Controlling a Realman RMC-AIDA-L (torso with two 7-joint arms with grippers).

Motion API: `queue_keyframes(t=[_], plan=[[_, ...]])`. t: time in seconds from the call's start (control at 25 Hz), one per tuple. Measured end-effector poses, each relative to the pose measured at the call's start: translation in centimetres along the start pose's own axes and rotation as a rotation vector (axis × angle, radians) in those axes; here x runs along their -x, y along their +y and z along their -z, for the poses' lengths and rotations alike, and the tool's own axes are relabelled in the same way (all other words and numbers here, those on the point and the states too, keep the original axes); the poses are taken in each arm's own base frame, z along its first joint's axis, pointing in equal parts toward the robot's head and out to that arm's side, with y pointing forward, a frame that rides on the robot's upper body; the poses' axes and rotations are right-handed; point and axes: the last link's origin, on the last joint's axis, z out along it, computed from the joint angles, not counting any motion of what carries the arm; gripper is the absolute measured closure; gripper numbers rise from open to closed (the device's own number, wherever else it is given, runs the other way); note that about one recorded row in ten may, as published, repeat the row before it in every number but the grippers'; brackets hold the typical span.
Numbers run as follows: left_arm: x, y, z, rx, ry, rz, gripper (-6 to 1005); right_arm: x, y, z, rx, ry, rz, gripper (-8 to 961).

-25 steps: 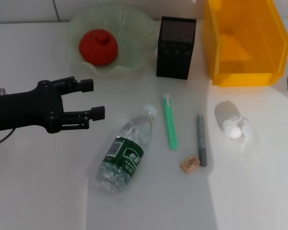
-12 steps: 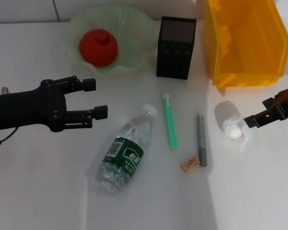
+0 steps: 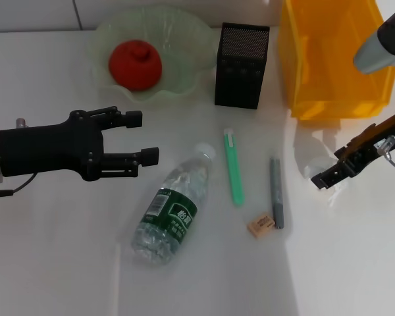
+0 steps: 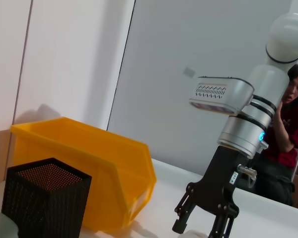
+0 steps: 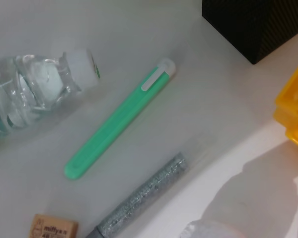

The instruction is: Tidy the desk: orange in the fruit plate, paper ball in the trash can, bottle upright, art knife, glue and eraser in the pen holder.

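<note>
Right gripper (image 3: pixel 330 172) over the paper ball (image 3: pixel 314 168) — fingers apart, ball directly beneath. Left gripper (image 3: pixel 143 136) — fingers spread, idle beside the bottle (image 3: pixel 171 212).

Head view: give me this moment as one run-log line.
orange: in fruit plate | bottle: lying | left gripper: open, beside bottle | right gripper: over paper ball

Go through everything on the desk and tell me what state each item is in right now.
Orange: in the fruit plate.
Bottle: lying down, capped.
Art knife: flat on desk.
Glue: flat on desk.
Eraser: on desk, touching glue.
Left pincer: open, holding nothing.
Right pincer: open, at the paper ball.
</note>
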Motion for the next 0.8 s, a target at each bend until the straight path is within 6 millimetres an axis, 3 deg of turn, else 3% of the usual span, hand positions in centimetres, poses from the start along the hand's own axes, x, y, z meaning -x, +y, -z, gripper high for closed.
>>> queue_keyframes(t=[0.24,0.52,0.64,0.8], plan=[[0.2,0.0,0.1,-0.013,0.003,0.008,140,0.6,0.3,-1.3,0.003,0.028,0.031,178],[0.8,0.0,0.0,-0.020,-0.017,0.017,140,0.8,0.4,-0.8,-0.015,0.008,0.044,303],[0.8,0.0,0.0,-0.022,-0.018,0.017,140,1.0,0.8,0.3,-0.004,-0.009,0.050,356],[0.9,0.0,0.0,-0.023,-0.018,0.018,140,1.8,1.9,4.2,-0.027,-0.100,0.081,382]])
